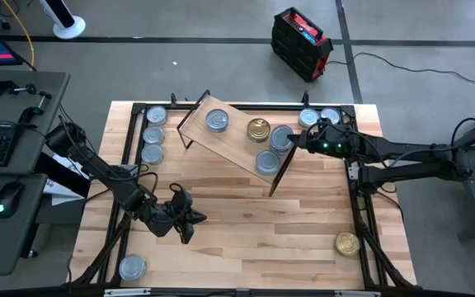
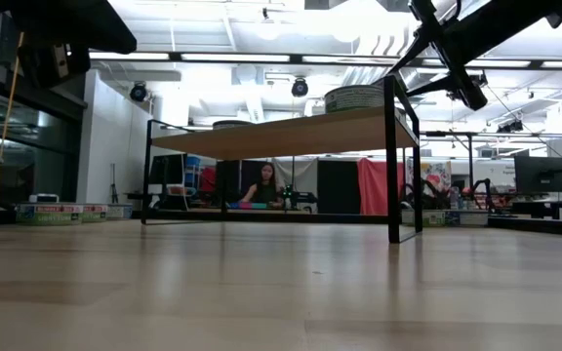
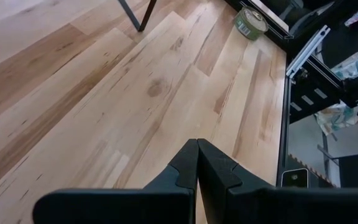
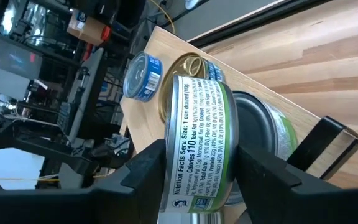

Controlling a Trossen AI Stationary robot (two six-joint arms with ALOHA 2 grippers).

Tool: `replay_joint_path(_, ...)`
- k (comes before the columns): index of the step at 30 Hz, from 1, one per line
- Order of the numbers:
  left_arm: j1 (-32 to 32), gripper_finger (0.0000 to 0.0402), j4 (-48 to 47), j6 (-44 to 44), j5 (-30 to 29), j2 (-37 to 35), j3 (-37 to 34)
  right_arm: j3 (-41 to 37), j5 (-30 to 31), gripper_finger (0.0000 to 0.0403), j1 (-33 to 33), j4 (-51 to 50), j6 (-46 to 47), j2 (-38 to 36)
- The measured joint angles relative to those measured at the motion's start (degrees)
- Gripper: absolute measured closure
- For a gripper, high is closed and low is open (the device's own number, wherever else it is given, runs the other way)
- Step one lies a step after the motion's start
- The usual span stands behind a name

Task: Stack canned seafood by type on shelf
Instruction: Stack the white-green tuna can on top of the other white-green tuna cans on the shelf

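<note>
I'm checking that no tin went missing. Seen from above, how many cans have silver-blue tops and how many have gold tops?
Silver-blue-topped cans: 9
Gold-topped cans: 2
Total: 11

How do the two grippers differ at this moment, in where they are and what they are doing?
The left gripper is over the bare front part of the table, while the right gripper is at the shelf. The left is shut on nothing; the right is part open around a can with a green-edged label. The left is far from any tin; the right's can is next to others on the shelf.
</note>
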Motion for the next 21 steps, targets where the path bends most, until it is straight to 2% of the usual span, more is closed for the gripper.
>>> replay_joint_path(5,0.00,0.0402,0.00,-0.46,0.00,0.02,0.00,0.00,0.17,0.0229,0.00,0.34,-0.10,-0.04)
replay_joint_path(11,0.00,0.0401,-0.01,-0.48,0.00,0.02,0.00,0.00,1.82,0.0229,0.00,-0.25,-7.80,0.01)
replay_joint_path(21,0.00,0.0401,0.00,-0.52,0.00,0.02,0.00,0.00,0.19,0.0227,0.00,0.03,-6.51,0.01)
